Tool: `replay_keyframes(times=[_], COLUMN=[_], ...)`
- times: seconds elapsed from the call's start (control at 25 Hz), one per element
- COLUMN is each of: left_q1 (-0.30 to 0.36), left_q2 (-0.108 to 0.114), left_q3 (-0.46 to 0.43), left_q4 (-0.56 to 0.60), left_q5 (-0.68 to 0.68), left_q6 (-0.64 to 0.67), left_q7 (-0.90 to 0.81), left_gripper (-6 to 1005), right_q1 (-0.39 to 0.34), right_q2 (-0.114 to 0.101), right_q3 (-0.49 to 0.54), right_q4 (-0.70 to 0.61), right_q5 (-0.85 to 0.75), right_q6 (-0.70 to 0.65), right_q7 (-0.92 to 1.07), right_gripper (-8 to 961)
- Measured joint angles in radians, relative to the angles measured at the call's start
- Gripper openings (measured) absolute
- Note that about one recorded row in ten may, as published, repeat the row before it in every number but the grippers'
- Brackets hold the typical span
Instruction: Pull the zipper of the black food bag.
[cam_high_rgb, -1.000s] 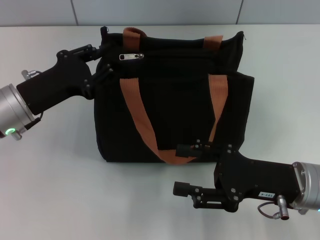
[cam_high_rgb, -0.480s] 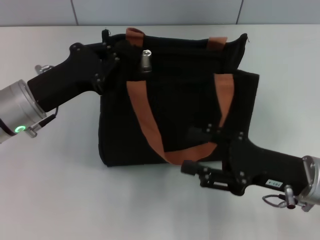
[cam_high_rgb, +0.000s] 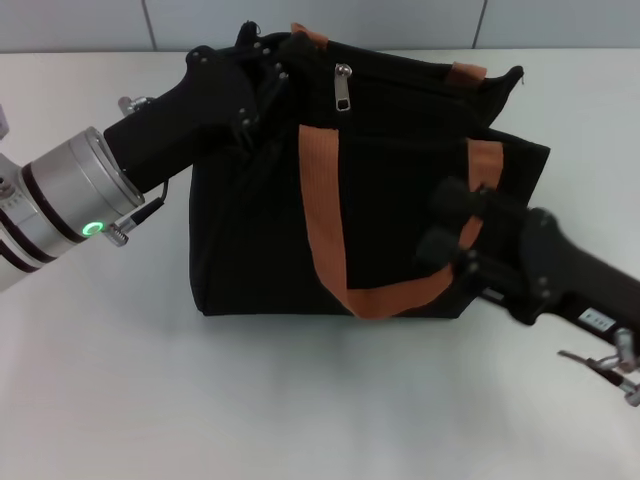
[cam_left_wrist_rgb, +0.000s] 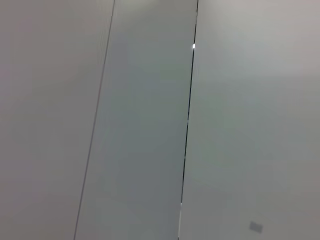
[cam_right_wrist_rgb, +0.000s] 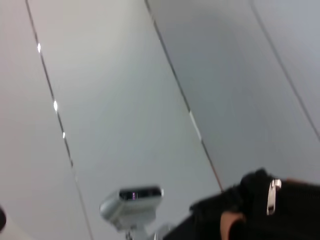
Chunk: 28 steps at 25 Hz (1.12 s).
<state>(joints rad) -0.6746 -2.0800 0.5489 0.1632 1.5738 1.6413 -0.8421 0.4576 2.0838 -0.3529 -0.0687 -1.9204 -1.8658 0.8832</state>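
So far, the bag (cam_high_rgb: 370, 200) is seen on the white bench (cam_high_rgb: 150, 400), tilted, with its top edge raised toward the back. The zipper (cam_high_rgb: 343, 85) hangs as a silver tab near the left end of the top track, just beside the left claw (cam_high_rgb: 270, 55), which is pressed against the bag's upper left corner. Whether that claw is shut on fabric or merely against it cannot be told, as its fingers are lost against the black cloth. The right claw (cam_high_rgb: 455, 225) is held at the bag's right front, near the orange strap (cam_high_rgb: 325, 210); it is open. The tab is not held by either claw. Judged from this, the bag is only being steadied and the pull itself is left to do. In the right wrist view the zipper (cam_right_wrist_rgb: 272, 195) shows at the bag's edge. No brand is readable; a small white label on the right arm is too small to read
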Motion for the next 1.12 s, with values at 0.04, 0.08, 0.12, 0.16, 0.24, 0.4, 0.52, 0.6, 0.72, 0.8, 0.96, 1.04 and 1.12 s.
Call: replay_keyframes(times=[0.04,0.08,0.12,0.16,0.24,0.4,0.52,0.6,0.72,0.8,0.96,1.04,1.12], left_q1=[0.001,0.002,0.003,0.004,0.004,-0.006,-0.016,-0.016,-0.037,-0.041,-0.060,-0.070,-0.076], left_q2=[0.000,0.000,0.000,0.000,0.000,0.000,0.000,0.000,0.000,0.000,0.000,0.000,0.000], left_q3=[-0.002,-0.003,-0.005,-0.005,-0.003,0.000,0.000,0.000,0.000,0.000,0.000,0.002,0.004], left_q4=[-0.003,-0.004,-0.005,-0.005,-0.007,-0.033,-0.056,-0.056,-0.071,-0.073,-0.085,-0.089,-0.093], left_q5=[-0.001,-0.002,-0.002,-0.002,-0.002,-0.002,-0.002,-0.002,0.004,0.004,0.006,0.007,0.007], left_q6=[0.000,0.002,0.005,0.011,0.025,0.042,0.051,0.051,0.053,0.053,0.048,0.043,0.041], left_q7=[0.001,0.001,0.002,0.002,0.003,0.031,0.062,0.062,0.066,0.066,0.066,0.066,0.066], left_gripper=[22,22,22,22,22,22,22,22,22,22,22,22,22], right_q1=[-0.001,-0.001,0.004,0.010,0.018,0.057,0.088,0.093,0.102,0.106,0.124,0.131,0.144], right_q2=[0.000,-0.001,-0.001,-0.001,-0.001,0.001,0.002,0.002,0.005,0.005,0.005,0.005,0.005], right_q3=[0.023,0.050,0.105,0.127,0.138,0.162,0.164,0.164,0.178,0.180,0.182,0.183,0.183], right_q4=[0.000,0.000,0.000,0.000,0.002,0.010,0.038,0.042,0.063,0.066,0.072,0.076,0.082], right_q5=[0.000,0.000,0.000,0.000,0.000,0.000,0.001,0.001,0.001,0.001,0.002,0.002,0.002], right_q6=[-0.010,-0.015,-0.018,-0.021,-0.026,-0.023,0.019,0.025,0.040,0.048,0.085,0.103,0.136], right_q7=[0.028,0.070,0.183,0.237,0.292,0.421,0.445,0.447,0.439,0.438,0.438,0.438,0.438], right_gripper=[729,729,729,729,728,727,658,588,509,488,446,425,404])
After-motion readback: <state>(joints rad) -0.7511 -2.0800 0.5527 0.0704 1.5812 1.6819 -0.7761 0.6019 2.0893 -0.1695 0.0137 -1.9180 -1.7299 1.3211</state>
